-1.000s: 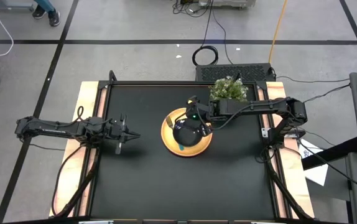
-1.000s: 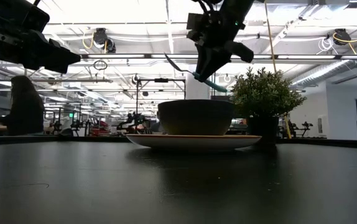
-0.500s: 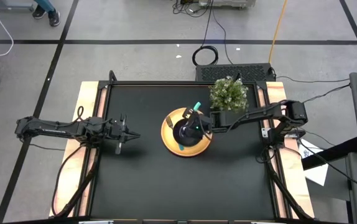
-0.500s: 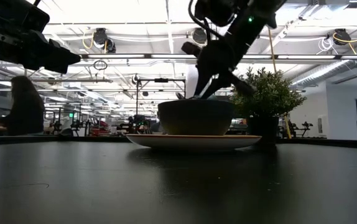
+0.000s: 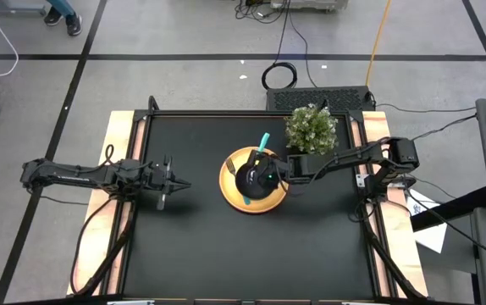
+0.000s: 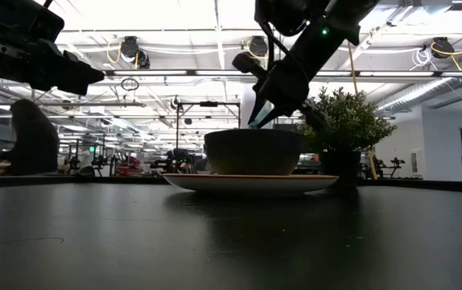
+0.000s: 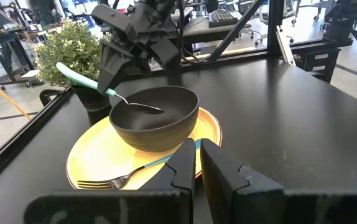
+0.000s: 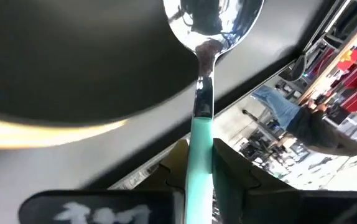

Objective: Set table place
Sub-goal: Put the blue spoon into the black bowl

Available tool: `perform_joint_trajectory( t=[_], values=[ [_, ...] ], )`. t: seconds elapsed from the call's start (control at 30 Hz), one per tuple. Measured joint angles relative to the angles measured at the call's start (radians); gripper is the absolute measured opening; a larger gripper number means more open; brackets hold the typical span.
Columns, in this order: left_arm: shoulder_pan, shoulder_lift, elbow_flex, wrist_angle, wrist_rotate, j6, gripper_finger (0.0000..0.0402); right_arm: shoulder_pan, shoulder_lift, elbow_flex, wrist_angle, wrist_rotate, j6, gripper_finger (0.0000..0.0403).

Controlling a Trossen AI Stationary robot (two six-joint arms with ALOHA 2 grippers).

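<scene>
A yellow plate point(image 5: 226, 185) sits mid-table point(image 5: 201, 246) with a black bowl point(image 5: 251, 181) standing on it. A teal-handled fork point(image 7: 135, 173) lies on the plate's left part, beside the bowl. My right gripper point(image 5: 268, 168) hangs over the bowl's far right rim, shut on a teal-handled spoon point(image 7: 104, 89). The spoon's metal end point(image 7: 144, 107) reaches down inside the bowl. My left gripper point(image 5: 185, 183) waits slightly open above the table left of the plate, touching nothing. My right gripper pinches the spoon's teal handle point(image 8: 198, 146) between its two fingers, partway along it; the handle's free end point(image 7: 66, 70) sticks out behind the fingers. It comes from the table's right, slanting down. The spoon is tilted, metal end low in the bowl, handle up toward the far edge.
A bushy potted plant point(image 5: 311, 129) stands just beyond the plate at its far right, close to my right arm. Light wooden strips point(image 5: 120, 169) run along the table's left and right sides. Bare black tabletop lies on the near side of the plate.
My right gripper has come down toward the bowl and rolled its wrist. The spoon, held above the bowl before, has tipped over: its metal end now dips into the bowl and its teal handle points up toward the far edge.
</scene>
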Motion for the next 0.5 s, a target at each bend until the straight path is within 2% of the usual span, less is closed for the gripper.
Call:
perform_joint_trajectory(
  t=[0.23, 0.5],
  values=[
    [0.0, 0.0, 0.0, -0.003, 0.0, 0.0, 0.0031, 0.006, 0.0, 0.0, 0.0, 0.047, -0.158, 0.0032],
    [0.0, 0.0, 0.0, -0.005, 0.0, 0.0, 0.0031, 0.031, 0.031, -0.001, 0.0, 0.065, -0.216, 0.0032]
  ],
)
